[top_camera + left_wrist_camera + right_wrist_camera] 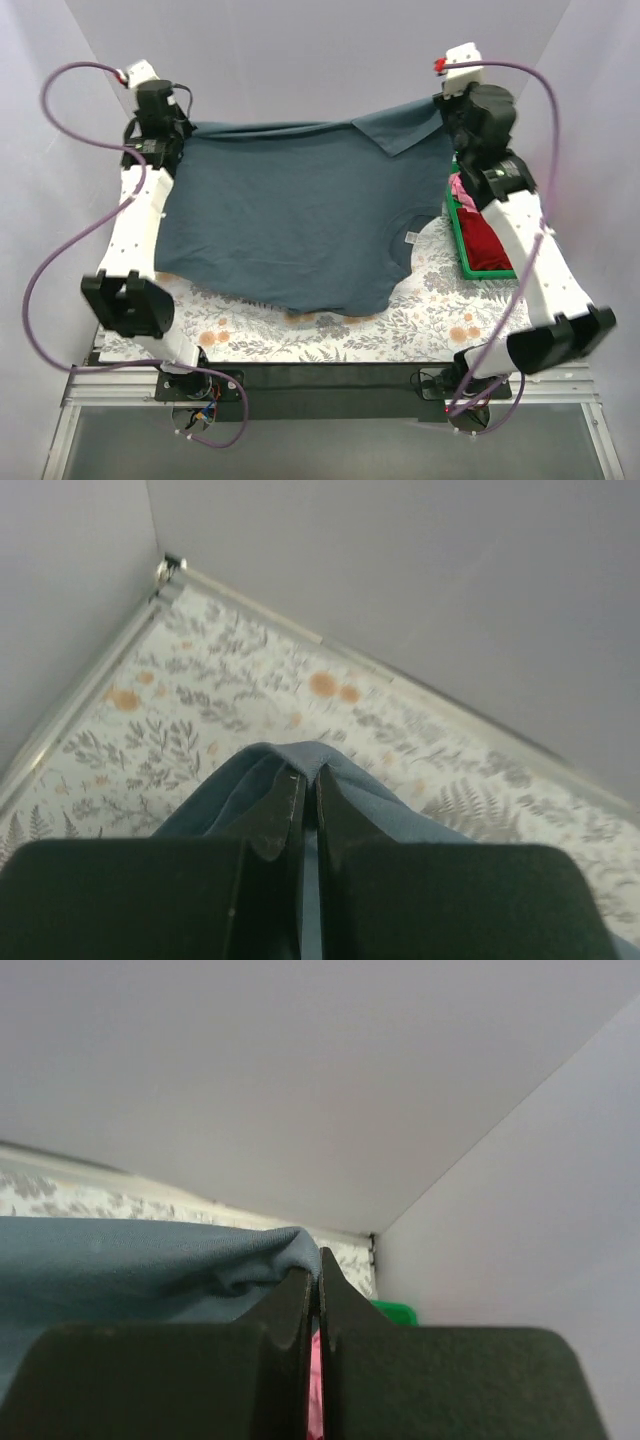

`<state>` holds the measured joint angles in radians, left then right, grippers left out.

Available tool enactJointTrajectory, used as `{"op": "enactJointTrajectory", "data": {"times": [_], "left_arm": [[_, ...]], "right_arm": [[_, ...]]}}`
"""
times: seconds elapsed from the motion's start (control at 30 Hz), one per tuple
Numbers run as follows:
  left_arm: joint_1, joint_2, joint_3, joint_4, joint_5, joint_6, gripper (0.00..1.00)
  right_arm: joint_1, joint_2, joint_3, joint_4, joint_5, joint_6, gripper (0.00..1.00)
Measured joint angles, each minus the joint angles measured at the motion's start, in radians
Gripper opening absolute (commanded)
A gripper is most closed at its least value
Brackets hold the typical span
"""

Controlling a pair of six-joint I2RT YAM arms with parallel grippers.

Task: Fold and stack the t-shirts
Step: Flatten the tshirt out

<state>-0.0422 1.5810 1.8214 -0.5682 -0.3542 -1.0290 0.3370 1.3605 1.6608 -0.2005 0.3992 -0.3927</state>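
Your left gripper (308, 780) is pinched fully closed on the blue-grey t-shirt (300, 220). In the left wrist view the two fingers (285, 805) sit tight together with a little fold of blue cloth bunched up over their tips. It's the same story on the other side. Your right gripper (316, 1280) has its jaws squeezed together on the shirt's edge, with the cloth running off to the left of it in the wrist view.

From the top camera, the shirt is stretched out between the two grippers along the far side of the table (440, 300), left gripper at the far-left corner and right gripper at the far-right. The far edge is held up off the surface, and the rest drapes toward you, with the near part lying on the floral table covering. The neck opening points toward the near right, and you can see the small white neck label (410, 237) beside it. Near the right gripper a lighter flap of the same cloth is turned over on top.

The other two are over on the right side. The pink t-shirt (458, 188) and the dark red t-shirt (487, 240) are both sitting in the green bin (455, 228), pink at the far end and red nearer you, partly hidden under your right arm.
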Motion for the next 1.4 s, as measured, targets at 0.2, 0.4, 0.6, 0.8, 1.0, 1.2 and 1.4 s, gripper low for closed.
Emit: {"op": "enactJointTrajectory", "data": {"times": [0.2, 0.4, 0.6, 0.8, 1.0, 1.2, 1.4], "left_arm": [[0.0, 0.238, -0.144, 0.068, -0.006, -0.019, 0.0], [0.0, 0.409, -0.177, 0.121, -0.008, -0.029, 0.12], [0.002, 0.583, -0.034, 0.149, -0.004, -0.032, 0.59], [0.004, 0.602, 0.042, 0.159, 0.006, -0.05, 0.9], [0.004, 0.348, -0.256, 0.19, -0.001, -0.087, 0.9], [0.006, 0.041, -0.608, 0.154, -0.047, -0.187, 0.88], [0.055, -0.072, -0.901, 0.15, -0.097, -0.292, 0.81]], "right_arm": [[-0.03, 0.248, -0.073, 0.055, 0.003, -0.001, 0.01], [-0.054, 0.463, -0.092, 0.118, -0.006, 0.009, 0.01], [-0.061, 0.701, 0.049, 0.13, 0.073, 0.028, 0.39], [-0.068, 0.748, 0.155, 0.048, 0.125, 0.107, 0.66], [-0.06, 0.47, -0.086, -0.039, -0.028, 0.253, 0.68], [0.032, 0.191, -0.388, -0.08, -0.237, 0.425, 0.64], [0.234, 0.129, -0.638, -0.126, -0.34, 0.502, 0.57]]}}
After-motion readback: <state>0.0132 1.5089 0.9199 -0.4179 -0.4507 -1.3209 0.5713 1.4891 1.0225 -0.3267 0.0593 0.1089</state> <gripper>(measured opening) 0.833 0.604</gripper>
